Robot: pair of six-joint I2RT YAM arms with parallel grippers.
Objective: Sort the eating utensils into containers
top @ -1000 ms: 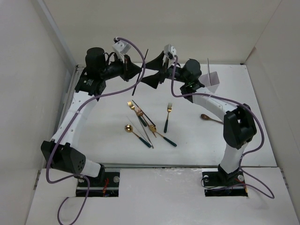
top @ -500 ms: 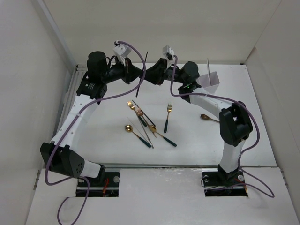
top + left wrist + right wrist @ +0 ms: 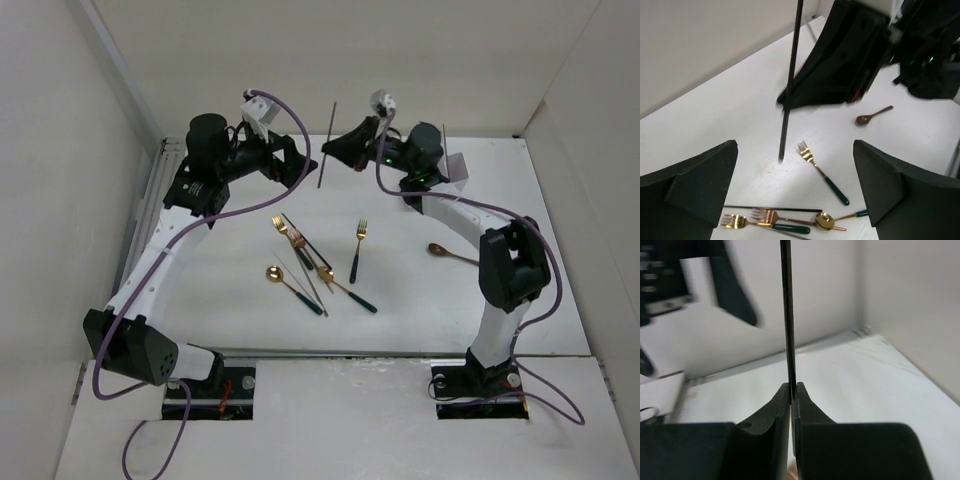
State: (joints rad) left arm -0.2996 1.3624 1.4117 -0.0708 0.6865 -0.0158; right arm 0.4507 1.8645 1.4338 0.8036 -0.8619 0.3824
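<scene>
The right tool (image 3: 792, 387) is clamped on a thin dark chopstick (image 3: 785, 305) and holds it almost upright in the air above the far part of the desk (image 3: 420, 310). The left tool (image 3: 795, 144) is just beside it with its fingers wide apart. A cluster of forks and spoons (image 3: 305, 262) lies mid-desk with a single fork (image 3: 357, 252) near it, a lone spoon (image 3: 449, 253) lies well apart to the right, and the white bin (image 3: 458, 168) sits far right, partly hidden behind the right arm.

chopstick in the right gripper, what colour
The chopstick is black, clearest in the left wrist view.
</scene>
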